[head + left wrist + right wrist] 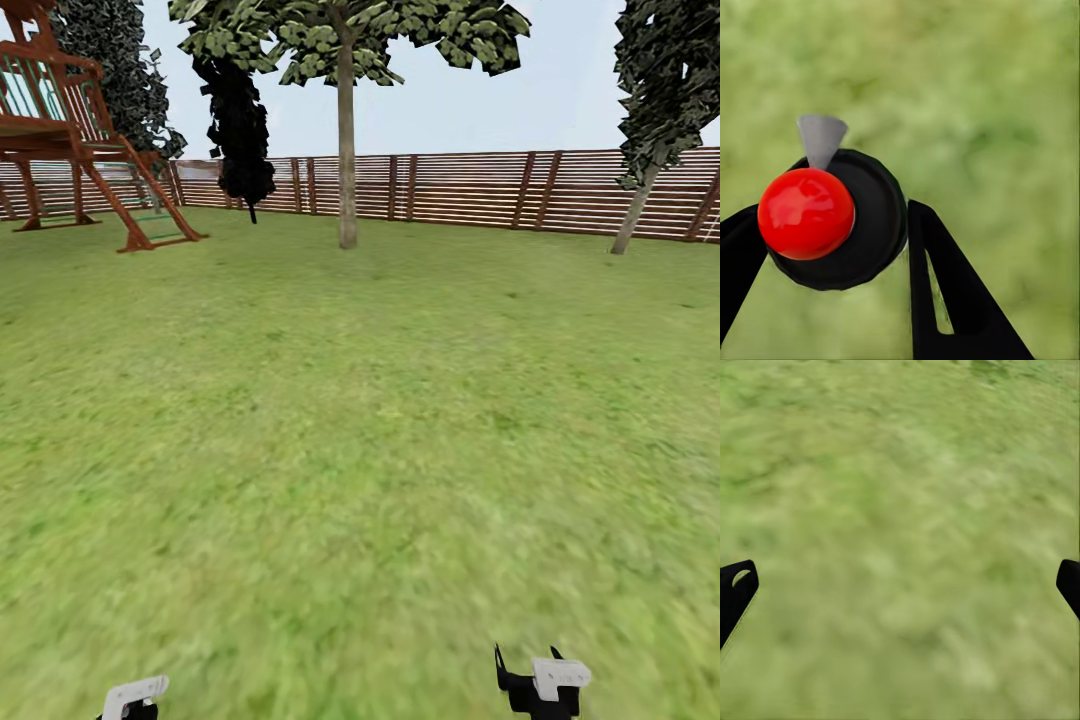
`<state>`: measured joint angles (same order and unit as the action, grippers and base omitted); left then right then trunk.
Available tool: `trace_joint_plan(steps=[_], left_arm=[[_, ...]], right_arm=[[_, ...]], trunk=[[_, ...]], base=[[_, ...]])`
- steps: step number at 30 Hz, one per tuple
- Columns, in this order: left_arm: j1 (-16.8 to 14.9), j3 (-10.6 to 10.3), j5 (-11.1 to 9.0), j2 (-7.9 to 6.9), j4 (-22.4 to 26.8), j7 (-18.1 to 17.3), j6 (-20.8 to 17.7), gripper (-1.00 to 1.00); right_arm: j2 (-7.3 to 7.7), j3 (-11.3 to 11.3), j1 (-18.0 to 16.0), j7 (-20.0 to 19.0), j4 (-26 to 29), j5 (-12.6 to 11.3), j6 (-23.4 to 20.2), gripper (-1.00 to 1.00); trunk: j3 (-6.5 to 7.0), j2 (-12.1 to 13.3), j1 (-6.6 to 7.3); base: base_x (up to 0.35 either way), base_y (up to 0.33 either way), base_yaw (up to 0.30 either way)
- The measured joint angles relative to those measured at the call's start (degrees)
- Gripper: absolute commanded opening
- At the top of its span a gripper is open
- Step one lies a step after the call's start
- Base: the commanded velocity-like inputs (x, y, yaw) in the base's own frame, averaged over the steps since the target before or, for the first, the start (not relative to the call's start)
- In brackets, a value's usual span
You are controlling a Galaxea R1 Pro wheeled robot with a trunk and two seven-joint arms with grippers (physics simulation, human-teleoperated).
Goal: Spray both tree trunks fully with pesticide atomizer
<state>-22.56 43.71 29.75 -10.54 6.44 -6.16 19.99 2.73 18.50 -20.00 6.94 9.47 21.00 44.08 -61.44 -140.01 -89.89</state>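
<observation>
A wide green lawn (360, 450) fills most of the head view; a brown slat fence (470, 190) closes it along the upper part of the frame. One tree (346, 130) with a pale, bare trunk (347, 170) stands at upper centre, just in front of the fence; a dark columnar tree (240, 130) is to its left, and a leaning tree (650, 120) at the upper right. A red-brown wooden play frame (80, 140) occupies the upper left corner.

At the bottom edge, the left gripper (133, 698) shows at lower left and the right gripper (540, 685) at lower right. In the left wrist view the left gripper (832, 247) is closed around the atomizer (832, 217) (a black round body with a red ball on top and a grey cone nozzle), its black fingers (945, 292) pressing on both sides; grass lies behind. In the right wrist view the right gripper (900, 585) is spread wide over grass, holding nothing, its fingertips (735, 585) at the frame's left and right edges.
</observation>
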Motion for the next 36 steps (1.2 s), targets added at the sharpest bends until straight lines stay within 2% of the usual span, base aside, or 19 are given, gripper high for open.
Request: trace_joint_plan(steps=[28,36], left_arm=[[0.0,-0.02,0.0,0.17,0.0,0.0,0.0,-1.0],[0.0,0.0,0.0,0.18,0.0,0.0,0.0,-1.0]], right_arm=[[0.0,0.0,0.0,0.04,0.0,0.0,0.0,1.0],[0.0,0.0,0.0,0.06,0.0,0.0,0.0,1.0]], trunk=[[0.0,0.0,0.0],[0.0,0.0,0.0]], base=[[0.34,0.0,-0.001],[0.34,0.0,-0.107]])
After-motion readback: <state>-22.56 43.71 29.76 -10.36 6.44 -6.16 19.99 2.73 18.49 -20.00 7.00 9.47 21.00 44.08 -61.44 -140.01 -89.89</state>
